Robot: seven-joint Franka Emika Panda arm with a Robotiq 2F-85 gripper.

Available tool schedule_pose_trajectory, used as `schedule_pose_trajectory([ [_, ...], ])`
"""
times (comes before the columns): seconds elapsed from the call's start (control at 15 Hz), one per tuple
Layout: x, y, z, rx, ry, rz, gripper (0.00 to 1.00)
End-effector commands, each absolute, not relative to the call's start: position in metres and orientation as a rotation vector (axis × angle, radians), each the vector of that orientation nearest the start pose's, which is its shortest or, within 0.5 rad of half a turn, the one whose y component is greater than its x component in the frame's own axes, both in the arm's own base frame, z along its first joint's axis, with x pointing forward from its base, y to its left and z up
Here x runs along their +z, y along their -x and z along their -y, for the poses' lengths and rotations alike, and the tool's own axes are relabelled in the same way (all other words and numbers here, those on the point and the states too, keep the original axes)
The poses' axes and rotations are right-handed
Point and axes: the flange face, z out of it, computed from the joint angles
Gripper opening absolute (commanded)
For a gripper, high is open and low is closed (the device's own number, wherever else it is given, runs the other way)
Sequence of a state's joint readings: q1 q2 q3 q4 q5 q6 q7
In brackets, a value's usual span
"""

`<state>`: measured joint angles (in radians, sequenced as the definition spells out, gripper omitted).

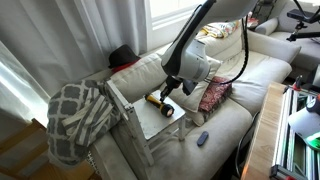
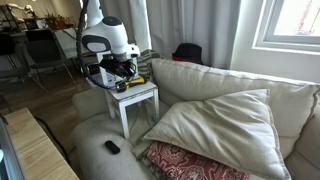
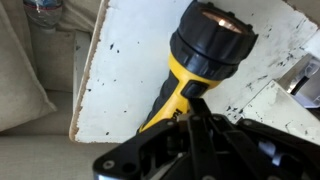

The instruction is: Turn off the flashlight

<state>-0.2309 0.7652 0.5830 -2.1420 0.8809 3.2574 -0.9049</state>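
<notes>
The flashlight (image 3: 190, 62) has a yellow body and a wide black head, and lies on a small white chair (image 3: 120, 60). Its lens glows faintly orange. My gripper (image 3: 192, 102) is right above it, fingers together, their tip touching the dark button on the yellow body. In both exterior views the gripper (image 1: 168, 90) (image 2: 122, 76) hangs low over the chair, with the flashlight (image 1: 157, 100) (image 2: 134, 81) beneath it.
The white chair (image 1: 150, 122) (image 2: 140, 98) stands on a beige sofa. A small dark gadget (image 1: 202, 138) (image 2: 112, 147) lies on the sofa seat. A red patterned cushion (image 1: 214, 96), a checked blanket (image 1: 78, 115) and a big beige pillow (image 2: 215, 125) are nearby.
</notes>
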Motion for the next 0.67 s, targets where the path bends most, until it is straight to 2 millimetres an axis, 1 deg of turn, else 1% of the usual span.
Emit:
schedule_pose_trajectory([
  [0.0, 0.102, -0.537, -0.123, -0.512, 2.75, 0.189, 0.0],
  [0.33, 0.093, -0.532, -0.123, -0.475, 2.753, 0.193, 0.0],
  [0.6, 0.091, -0.531, -0.124, -0.468, 2.752, 0.197, 0.0],
])
